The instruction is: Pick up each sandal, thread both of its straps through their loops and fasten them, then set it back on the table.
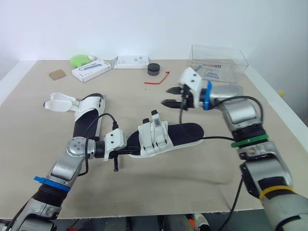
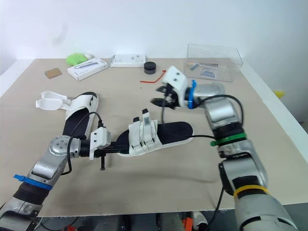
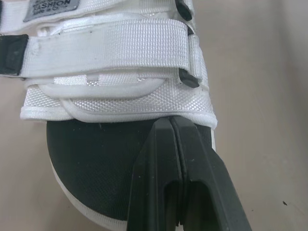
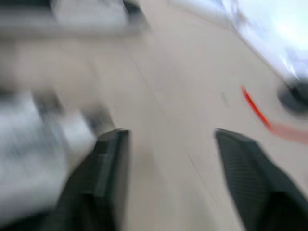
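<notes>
Currently, your left pincer is clenched, its two fingers pressed together with nothing visible between them. The tips lie over the black footbed at one end of the near sandal. My reading is that it pins that end down so the shoe does not slide; whether it also nips the sole edge cannot be told.

That sandal lies flat at the middle of the desk, somewhat toward the near edge. Both white straps cross its upper and lie flat against it, so it looks fastened, subject to your check.

Your right pincer is released, fingers well apart, and holds nothing. It hangs above the desk just beyond the other end of that shoe, which suits a reach for either a strap or the next shoe.

The second sandal rests toward the left edge, with a white flap splayed open beside it. Judged from that, its straps are not yet done.

Writing: a grey tag on the near shoe's upper reads "FASHION"; the line under it is too small to read. A white box and a clear container along the far edge carry print that cannot be made out.
</notes>
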